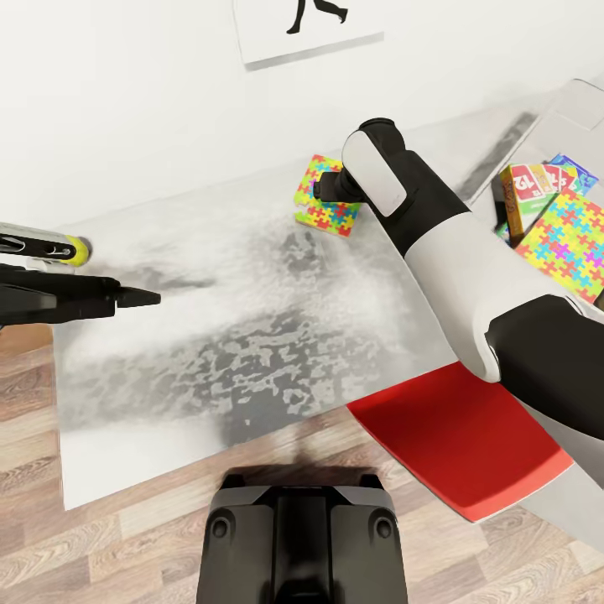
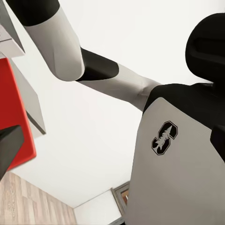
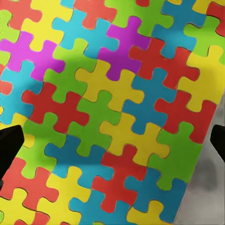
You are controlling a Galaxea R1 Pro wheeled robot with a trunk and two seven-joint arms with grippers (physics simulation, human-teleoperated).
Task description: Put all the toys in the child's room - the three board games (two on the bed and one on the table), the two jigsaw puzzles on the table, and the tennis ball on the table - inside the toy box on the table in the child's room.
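Right gripper [image 1: 329, 190] hangs right over the puzzle [image 1: 329, 195] lying flat on the table [image 1: 252, 335], jaws spread with one fingertip off its edge and the other above it. Toy box [image 1: 579, 109] sits to the right, already holding a puzzle and games. Left gripper [image 1: 126, 295] is far off, near the ball [image 1: 77, 249]; can't tell its jaw state.

Two jigsaw puzzles [image 1: 326, 195] [image 1: 570, 243], three board games [image 1: 527, 195] [image 1: 574, 174], one tennis ball [image 1: 78, 250], one toy box [image 1: 579, 105].
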